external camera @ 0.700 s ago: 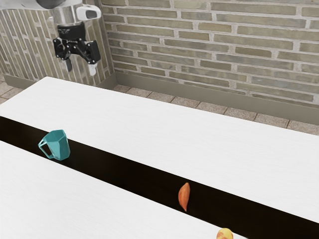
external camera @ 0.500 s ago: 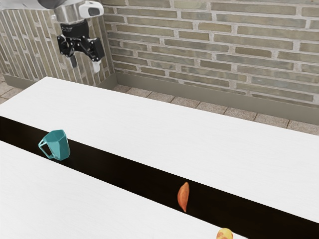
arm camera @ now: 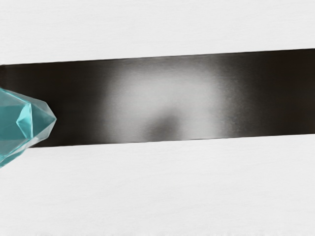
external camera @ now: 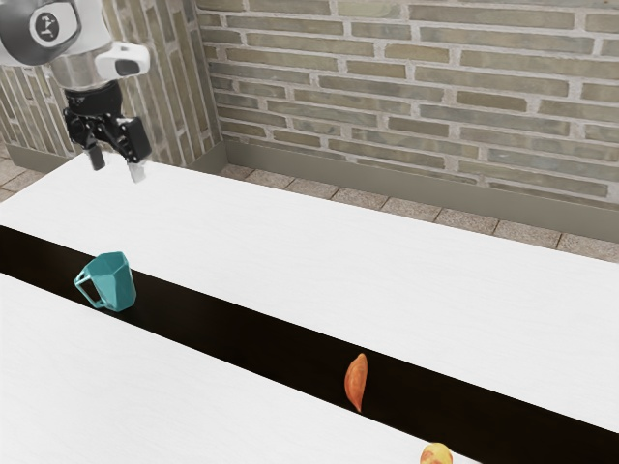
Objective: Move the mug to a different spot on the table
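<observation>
Exterior view: my gripper (external camera: 116,165) hangs open and empty over the table's (external camera: 338,251) far corner; mug (external camera: 106,281) sits on its dark strip (external camera: 261,353).

Teal mug (external camera: 108,280); white table (external camera: 338,261), black stripe (external camera: 261,353); black gripper (external camera: 116,166); tan brick wall (external camera: 435,87).

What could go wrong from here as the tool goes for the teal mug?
1. The open black two-finger tool hangs above and apart from the teal faceted mug. In the wrist view the mug sits off to one side of the hand, so a straight descent would likely miss.
2. Its slanted facets may let the grip slip or tip it.
3. Carried along the black strip, it could bump the orange tapered object.
</observation>
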You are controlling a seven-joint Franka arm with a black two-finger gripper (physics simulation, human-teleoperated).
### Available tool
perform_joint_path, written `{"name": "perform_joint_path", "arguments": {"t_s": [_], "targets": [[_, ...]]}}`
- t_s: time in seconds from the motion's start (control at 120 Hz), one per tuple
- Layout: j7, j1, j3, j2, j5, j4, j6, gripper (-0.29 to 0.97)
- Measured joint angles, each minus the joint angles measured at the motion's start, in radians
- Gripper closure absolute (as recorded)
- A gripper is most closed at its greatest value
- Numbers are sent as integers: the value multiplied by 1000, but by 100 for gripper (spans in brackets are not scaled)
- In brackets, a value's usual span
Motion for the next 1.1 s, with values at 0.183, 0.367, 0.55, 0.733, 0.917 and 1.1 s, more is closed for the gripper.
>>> {"name": "perform_joint_path", "arguments": {"t_s": [0.183,0.367,0.55,0.733,0.917,1.1], "targets": [[150,-96,295,-181,34,-270,217,0],[340,-300,674,-303,35,-393,393,0],[544,-549,1012,-451,49,-423,529,0],[743,-673,1177,-520,70,-418,633,0],[906,-778,1304,-600,82,-409,705,0],[1030,-857,1414,-665,81,-406,764,0]]}}
